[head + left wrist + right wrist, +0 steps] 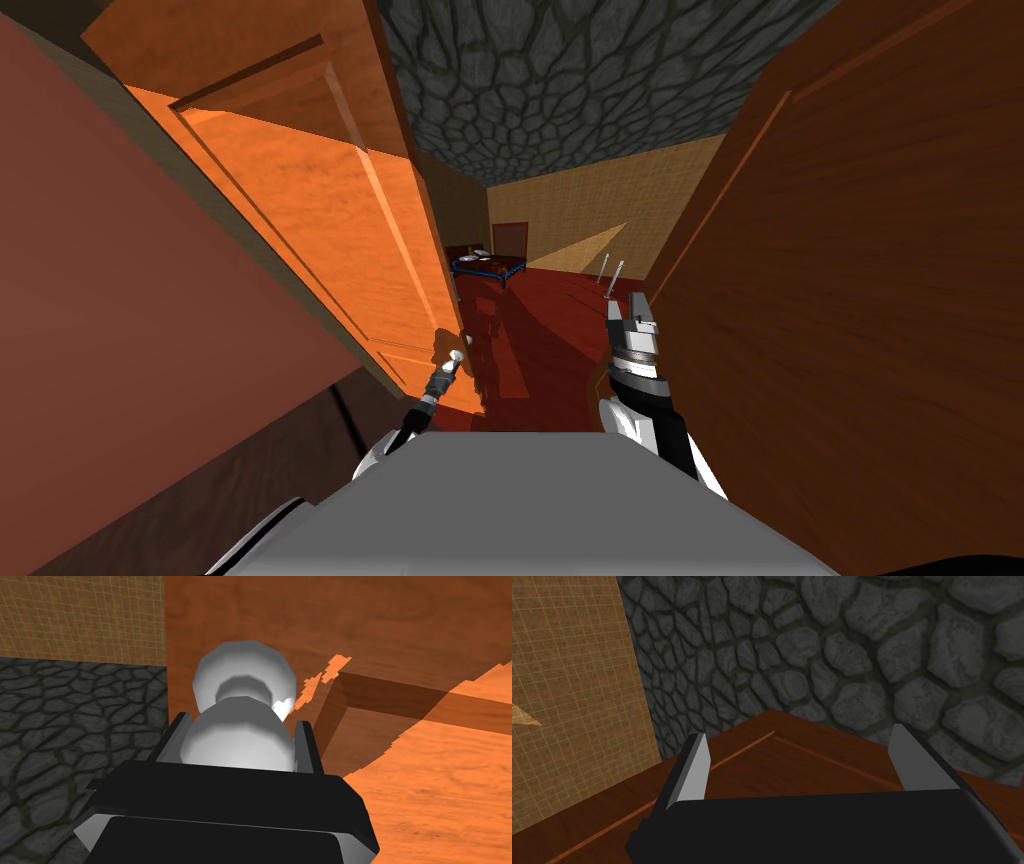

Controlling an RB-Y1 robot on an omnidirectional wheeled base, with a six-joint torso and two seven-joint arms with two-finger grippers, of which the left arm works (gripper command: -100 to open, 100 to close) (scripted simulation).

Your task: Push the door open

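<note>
The orange wooden door (pixel 330 230) stands ajar on my left, swung away into the room beyond. Its pale grey round knob (pixel 243 676) sits at the door's free edge. My left gripper (pixel 239 743) is shut on the knob, one finger pressing each side, and it shows small at the door edge (pixel 452 360) in the head view. My right gripper (pixel 640 312) is raised beside the dark brown wood panel (pixel 850 300) on the right. Its fingers (pixel 694 771) stand open with nothing between them.
A reddish wall (pixel 120 330) closes in on the left and the brown panel on the right, leaving a narrow gap ahead. Through it lie a dark red floor (pixel 540 320), a blue-framed bed (pixel 487 265) and two thin metal posts (pixel 612 272).
</note>
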